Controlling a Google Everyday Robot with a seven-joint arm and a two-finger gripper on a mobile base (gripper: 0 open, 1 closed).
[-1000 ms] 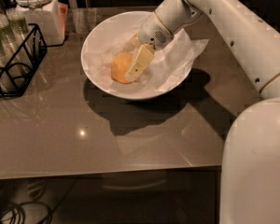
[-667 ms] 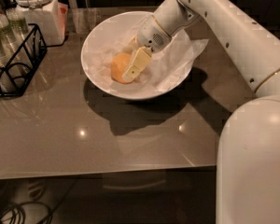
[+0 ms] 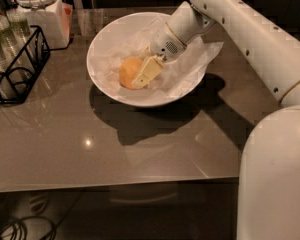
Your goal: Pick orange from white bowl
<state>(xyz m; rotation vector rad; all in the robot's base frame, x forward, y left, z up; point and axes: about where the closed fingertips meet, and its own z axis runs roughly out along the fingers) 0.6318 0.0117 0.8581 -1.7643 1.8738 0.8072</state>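
jaws at orange (image 3: 127, 74) in white bowl (image 3: 96, 49), barely shifted

Kitchen: lidded jar (image 3: 40, 11), glass rack (image 3: 15, 59); claw (image 3: 140, 76) in bowl (image 3: 150, 101).

We see a dim, warm scene, lit from above and behind the bowl (image 3: 92, 59). The bowl throws a broad dark shadow onto the glossy table (image 3: 50, 154) in front of it, joined at its right by the arm's (image 3: 250, 39) shadow. One small glare spot shines in front of the bowl. The gripper (image 3: 142, 75), inside the bowl, is brightly lit.
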